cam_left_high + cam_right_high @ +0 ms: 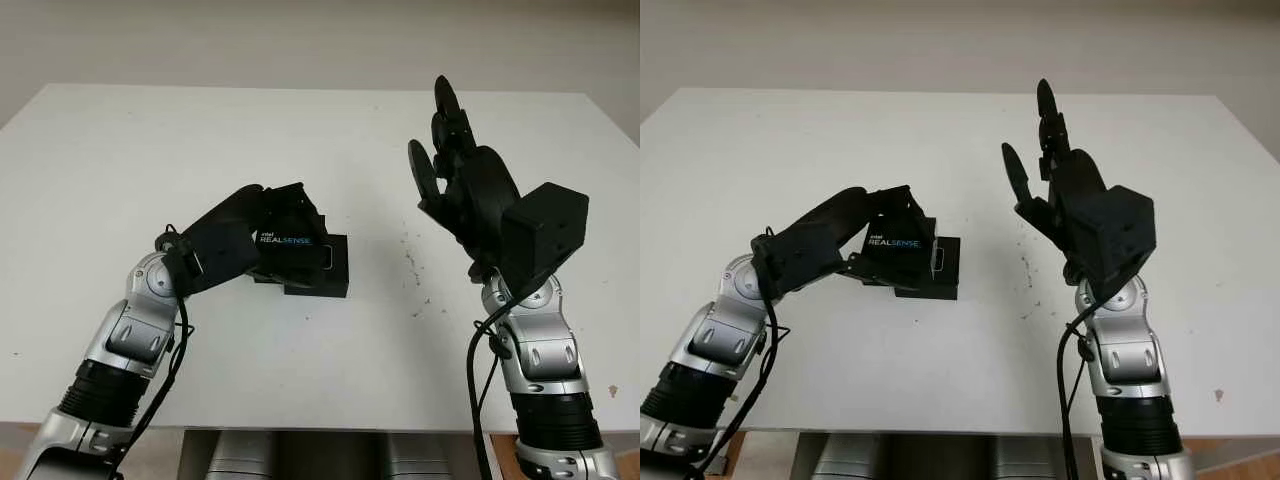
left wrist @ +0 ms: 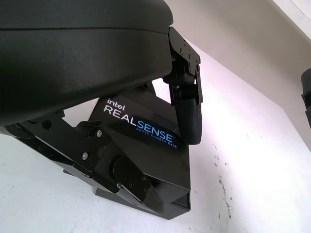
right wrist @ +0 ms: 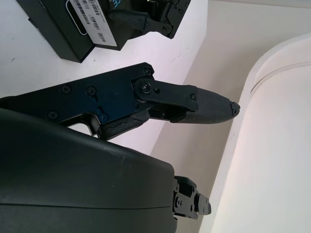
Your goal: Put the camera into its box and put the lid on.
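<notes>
A black lid (image 1: 287, 239) printed "Intel RealSense" is tilted over the black box (image 1: 328, 268), which lies near the middle of the white table (image 1: 330, 150). My left hand (image 1: 268, 218) is shut on the lid, with fingers (image 2: 187, 114) curled over its far edge and the thumb under its near side. In the left wrist view the lid (image 2: 146, 141) sits partly over the box (image 2: 177, 204), and the box's inside is hidden. My right hand (image 1: 448, 150) is open, raised above the table to the right of the box (image 3: 73, 29).
A few dark specks (image 1: 411, 262) mark the table between the box and the right arm. The table's front edge (image 1: 330, 425) runs beneath both arms. A pale wall lies beyond the far edge.
</notes>
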### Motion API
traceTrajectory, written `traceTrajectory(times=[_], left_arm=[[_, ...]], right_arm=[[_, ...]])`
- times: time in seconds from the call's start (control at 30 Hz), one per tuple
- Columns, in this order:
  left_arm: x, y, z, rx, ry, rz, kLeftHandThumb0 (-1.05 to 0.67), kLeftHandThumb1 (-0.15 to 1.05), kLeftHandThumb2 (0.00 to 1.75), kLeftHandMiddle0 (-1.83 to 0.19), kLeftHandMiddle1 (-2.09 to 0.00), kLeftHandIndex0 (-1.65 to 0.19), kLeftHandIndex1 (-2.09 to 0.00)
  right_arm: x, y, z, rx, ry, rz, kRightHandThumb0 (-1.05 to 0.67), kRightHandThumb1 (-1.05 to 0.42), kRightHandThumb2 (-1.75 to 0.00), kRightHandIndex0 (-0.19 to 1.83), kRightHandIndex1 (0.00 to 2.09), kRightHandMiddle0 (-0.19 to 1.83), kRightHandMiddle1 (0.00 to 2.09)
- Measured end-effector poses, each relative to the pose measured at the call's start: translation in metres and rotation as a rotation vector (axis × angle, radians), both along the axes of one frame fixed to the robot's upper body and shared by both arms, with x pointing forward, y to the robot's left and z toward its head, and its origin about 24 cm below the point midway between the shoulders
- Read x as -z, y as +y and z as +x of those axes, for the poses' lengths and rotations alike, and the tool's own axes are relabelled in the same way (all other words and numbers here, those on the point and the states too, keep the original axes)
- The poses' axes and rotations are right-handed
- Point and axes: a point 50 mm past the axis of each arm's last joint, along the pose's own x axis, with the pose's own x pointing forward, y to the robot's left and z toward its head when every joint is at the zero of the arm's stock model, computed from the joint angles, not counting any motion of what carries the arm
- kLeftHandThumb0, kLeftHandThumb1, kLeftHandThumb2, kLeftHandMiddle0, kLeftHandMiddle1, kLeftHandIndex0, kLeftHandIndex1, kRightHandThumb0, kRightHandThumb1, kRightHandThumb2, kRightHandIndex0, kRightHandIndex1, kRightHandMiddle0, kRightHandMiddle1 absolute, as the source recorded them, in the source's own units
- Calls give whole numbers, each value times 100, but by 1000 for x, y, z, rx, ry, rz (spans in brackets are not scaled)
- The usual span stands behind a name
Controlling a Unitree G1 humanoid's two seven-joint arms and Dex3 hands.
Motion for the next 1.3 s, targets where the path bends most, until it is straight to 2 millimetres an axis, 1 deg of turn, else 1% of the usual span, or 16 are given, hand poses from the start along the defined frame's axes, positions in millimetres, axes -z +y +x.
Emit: traceTrajectory(times=[0.23,0.33,0.47,0.7,0.83,1.03,1.3], left_arm=[[1,-2,-1,3,2,-9,-7,95,5,-37,-139,-28,-141],[2,-3,-1,4,3,-14,-7,95,5,-37,-140,-28,-141],[2,-5,-1,10,2,-19,-7,95,5,-37,-144,-28,-144],[4,-9,-1,22,16,-39,-6,96,6,-37,-147,-26,-147],[5,-11,-1,25,17,-41,-6,95,5,-38,-151,-28,-151],[7,-18,0,39,8,-53,-5,93,5,-37,-151,-28,-153],[5,-30,3,34,20,-53,-6,94,5,-39,-152,-27,-153]], right_arm=[[0,0,0,-6,4,14,-70,-105,-55,-17,4,-13,4],[1,1,0,-16,14,68,-71,-105,-59,-19,1,-18,1],[2,2,0,-29,15,125,-73,-105,-61,-19,0,-19,0],[1,0,0,-19,13,130,-76,-105,-60,-19,0,-18,0],[1,0,0,-20,13,135,-74,-105,-61,-19,0,-19,0],[1,0,-1,-19,14,135,-74,-105,-61,-19,0,-18,0],[3,0,-1,-18,24,132,-73,-105,-61,-19,0,-18,0]])
